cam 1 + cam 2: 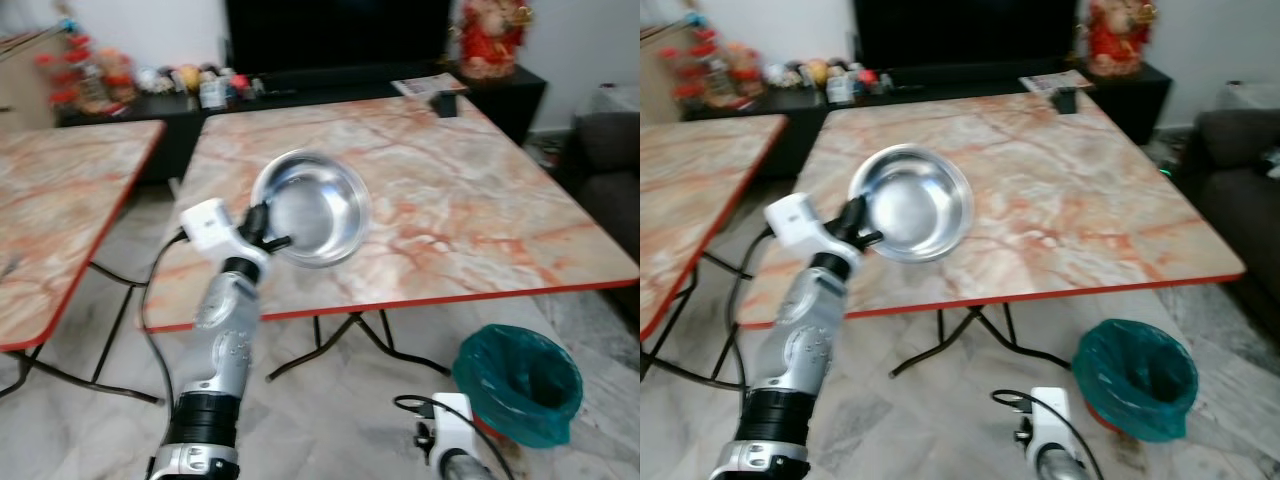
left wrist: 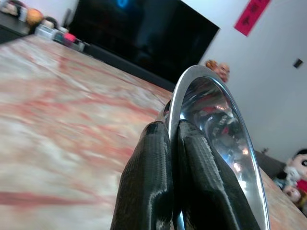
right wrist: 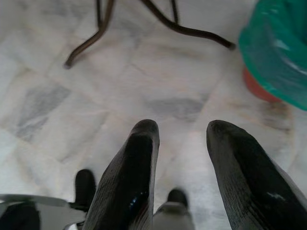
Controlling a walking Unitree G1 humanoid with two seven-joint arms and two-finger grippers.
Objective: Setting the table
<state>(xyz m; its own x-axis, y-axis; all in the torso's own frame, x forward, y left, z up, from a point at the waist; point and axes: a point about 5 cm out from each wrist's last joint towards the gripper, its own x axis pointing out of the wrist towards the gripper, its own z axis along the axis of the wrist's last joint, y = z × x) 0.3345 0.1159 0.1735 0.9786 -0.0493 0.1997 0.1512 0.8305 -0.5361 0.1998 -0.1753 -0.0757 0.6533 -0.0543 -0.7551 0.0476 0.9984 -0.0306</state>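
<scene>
Left wrist view: the left gripper pinches the bowl by its rim, holding it tilted above the surface near its front edge. Level the bowl before lowering; bare surface lies ahead of the gripper. Right gripper hangs spread over the floor, bin beside it.

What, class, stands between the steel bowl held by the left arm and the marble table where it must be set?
Nothing visible. The left gripper pinches the rim of the steel bowl, which is tilted above the near part of the marble table; the tabletop there is bare.
</scene>
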